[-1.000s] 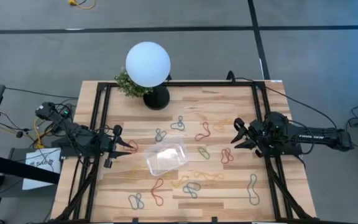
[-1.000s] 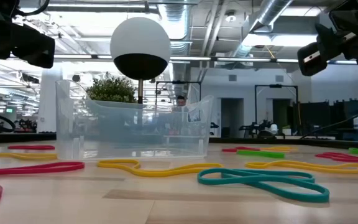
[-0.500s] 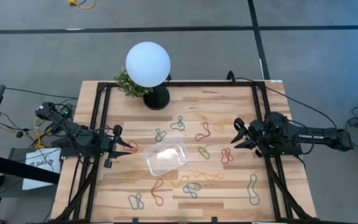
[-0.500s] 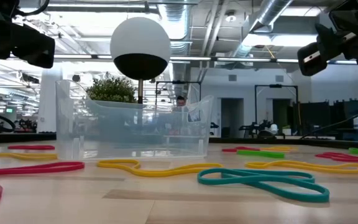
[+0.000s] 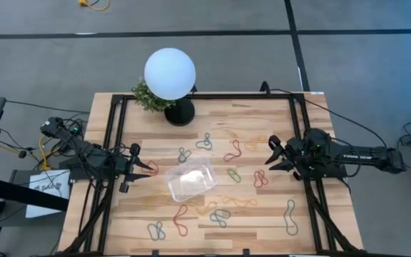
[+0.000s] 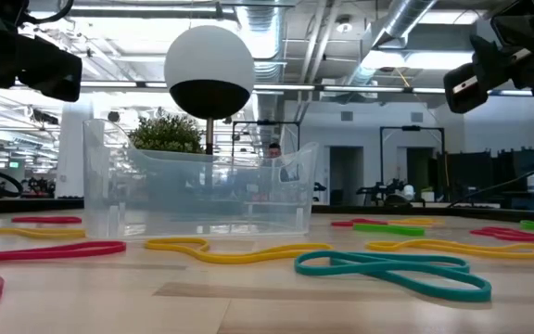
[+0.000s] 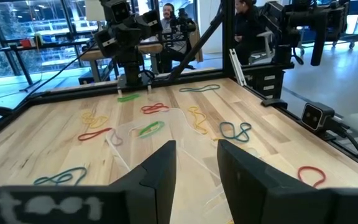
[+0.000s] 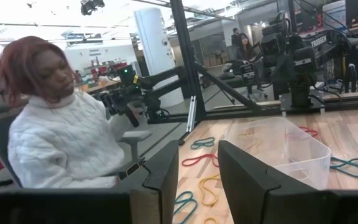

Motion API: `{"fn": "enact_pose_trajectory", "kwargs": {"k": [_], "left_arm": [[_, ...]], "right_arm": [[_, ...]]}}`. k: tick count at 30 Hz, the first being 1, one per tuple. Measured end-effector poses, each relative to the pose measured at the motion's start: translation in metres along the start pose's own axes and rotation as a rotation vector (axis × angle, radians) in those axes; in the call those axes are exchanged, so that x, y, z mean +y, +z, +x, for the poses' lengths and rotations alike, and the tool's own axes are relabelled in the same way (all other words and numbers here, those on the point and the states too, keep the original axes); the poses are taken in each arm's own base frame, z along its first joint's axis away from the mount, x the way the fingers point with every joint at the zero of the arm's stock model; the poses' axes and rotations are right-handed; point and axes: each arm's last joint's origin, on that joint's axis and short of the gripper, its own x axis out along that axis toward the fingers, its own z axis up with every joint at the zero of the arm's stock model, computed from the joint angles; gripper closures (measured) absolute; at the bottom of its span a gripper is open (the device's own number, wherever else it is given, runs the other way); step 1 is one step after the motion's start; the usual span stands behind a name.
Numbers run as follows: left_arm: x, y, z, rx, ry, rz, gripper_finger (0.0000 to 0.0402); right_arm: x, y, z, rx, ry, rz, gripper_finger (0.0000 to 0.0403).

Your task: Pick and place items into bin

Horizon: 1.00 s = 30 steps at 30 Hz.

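The wooden tabletop (image 5: 277, 221) carried a white globe lamp (image 5: 170, 74) at its far edge, with a small plant (image 5: 146, 98) beside it. The clear bin (image 5: 191, 179) sat near the middle — empty, as far as could be seen. Around it lay the items (image 5: 220, 214) (red, blue, green, yellow loops). The left hand (image 5: 147, 167) and right hand (image 5: 271, 153) hovered at opposite edges, both spread and holding nothing.

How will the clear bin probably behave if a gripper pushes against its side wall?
The bin looks thin-walled, clear and empty, so it is probably light and would slide on the smooth wooden table rather than resist. Its low, wide shape makes tipping seem unlikely. The walls may flex slightly under pressure.
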Motion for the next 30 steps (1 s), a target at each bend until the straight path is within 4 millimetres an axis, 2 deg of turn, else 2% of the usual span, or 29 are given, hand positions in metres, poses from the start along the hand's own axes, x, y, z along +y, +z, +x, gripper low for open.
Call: {"fn": "enact_pose_trajectory", "kwargs": {"k": [16,23,30], "left_arm": [[0.0000,0.0006,0.0000,-0.007,0.001,-0.027,0.0292],[0.0000,0.0007,0.0000,-0.008,0.000,-0.143,0.0292],[0.0000,0.0007,0.0000,-0.008,0.000,-0.163,0.0292]], "right_arm": [[0.0000,0.0000,0.0000,0.000,0.000,0.000,0.0296],[0.0000,0.0000,0.0000,0.000,0.000,0.000,0.0296],[0.0001,0.0008,0.0000,-0.008,-0.002,-0.006,0.0296]]}}
